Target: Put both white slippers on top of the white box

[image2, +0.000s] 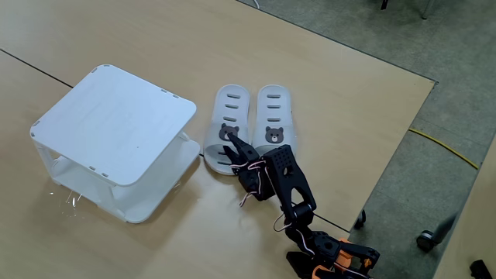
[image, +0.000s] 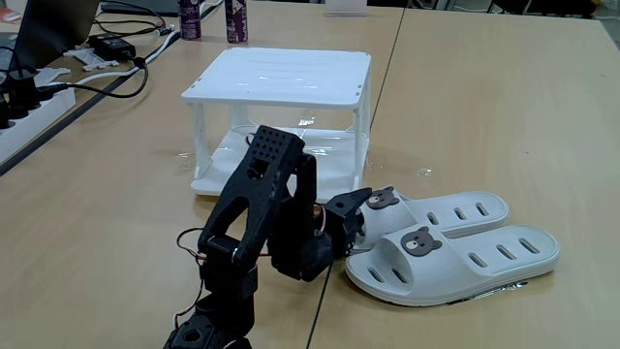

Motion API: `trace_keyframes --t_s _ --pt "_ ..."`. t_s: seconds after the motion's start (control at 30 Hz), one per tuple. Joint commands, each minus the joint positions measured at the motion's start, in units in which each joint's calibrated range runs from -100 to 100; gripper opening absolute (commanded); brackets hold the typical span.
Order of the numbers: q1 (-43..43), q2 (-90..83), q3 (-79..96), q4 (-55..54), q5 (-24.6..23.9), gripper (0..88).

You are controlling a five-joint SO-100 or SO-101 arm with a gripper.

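Observation:
Two white slippers lie side by side on the wooden table, each with a bear-face badge. In a fixed view the far slipper (image: 455, 208) and the near slipper (image: 475, 257) sit right of the arm; from above they are the left slipper (image2: 229, 116) and the right slipper (image2: 273, 116). The white box (image: 281, 78) (image2: 116, 124), an open two-tier rack, stands upright with nothing on its top. My black gripper (image: 360, 219) (image2: 231, 151) is open at the strap end of the far (left) slipper, its fingers on either side of the strap edge.
Two dark bottles (image: 190, 17) (image: 236, 19) stand behind the rack. Cables, an adapter and a power strip (image: 29, 97) crowd the table's left side. The table edge (image2: 395, 147) runs right of the slippers, with floor and a yellow cable (image2: 446, 147) beyond.

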Motion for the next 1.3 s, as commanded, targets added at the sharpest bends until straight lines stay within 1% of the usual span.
trace_keyframes --t_s 0.0,0.2,0.3,0.47,0.6,0.63,0.67,0.7,0.83,0.97,1.03,1.17,1.27 --pt "1.0 3.4 -12.9 1.9 0.4 20.5" --pt "4.7 5.1 -26.4 11.6 0.4 20.5" --pt "7.1 5.1 -29.3 15.4 0.4 20.5" --pt "7.8 4.9 -32.8 18.9 0.4 20.5" --pt "7.8 4.6 -32.5 19.5 0.4 19.1" --pt "7.8 4.6 -32.3 19.5 0.4 16.4" --pt "7.6 4.5 -32.2 19.5 0.4 10.2" --pt "7.4 4.5 -32.2 19.5 0.4 1.4" --pt "7.3 4.2 -32.4 19.0 0.4 0.8" --pt "7.3 -3.9 -32.1 20.5 0.4 0.8" --pt "7.3 -12.0 -32.0 27.7 0.4 0.8" --pt "7.6 -27.5 -32.1 46.6 0.4 0.8" --pt "7.6 -38.1 -33.0 57.9 0.4 0.8"
